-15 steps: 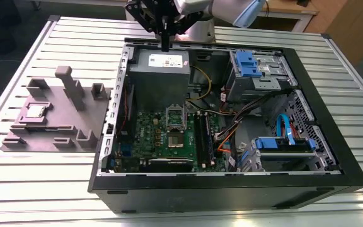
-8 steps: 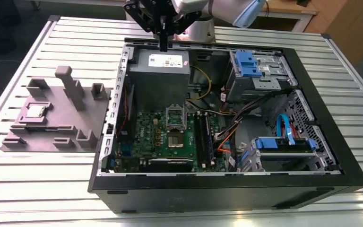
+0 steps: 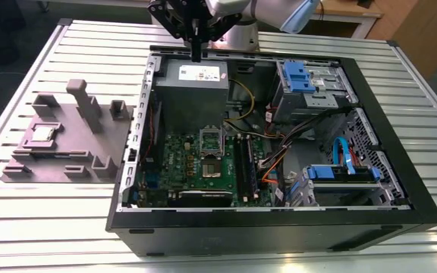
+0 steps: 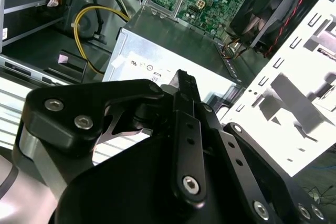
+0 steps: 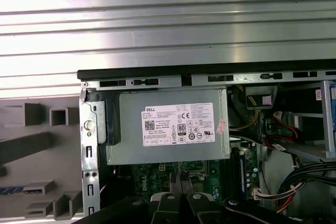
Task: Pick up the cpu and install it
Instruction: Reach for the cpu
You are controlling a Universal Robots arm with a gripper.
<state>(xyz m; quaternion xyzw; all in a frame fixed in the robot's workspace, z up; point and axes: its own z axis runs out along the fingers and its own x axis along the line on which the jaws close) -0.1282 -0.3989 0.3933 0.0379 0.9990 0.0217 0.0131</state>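
In the exterior view the gripper (image 3: 196,56) hangs over the rear edge of the open computer case (image 3: 279,227) with its fingers pressed together and empty. The cpu (image 3: 42,133) lies well off to the exterior view's left of it, on the grey fixture (image 3: 55,164) outside the case. In both wrist views the power supply (image 4: 173,43) (image 5: 173,153) sits just beyond the closed fingers (image 4: 184,87). I judge the pick not yet begun; it calls for parted fingers squarely over the chip.
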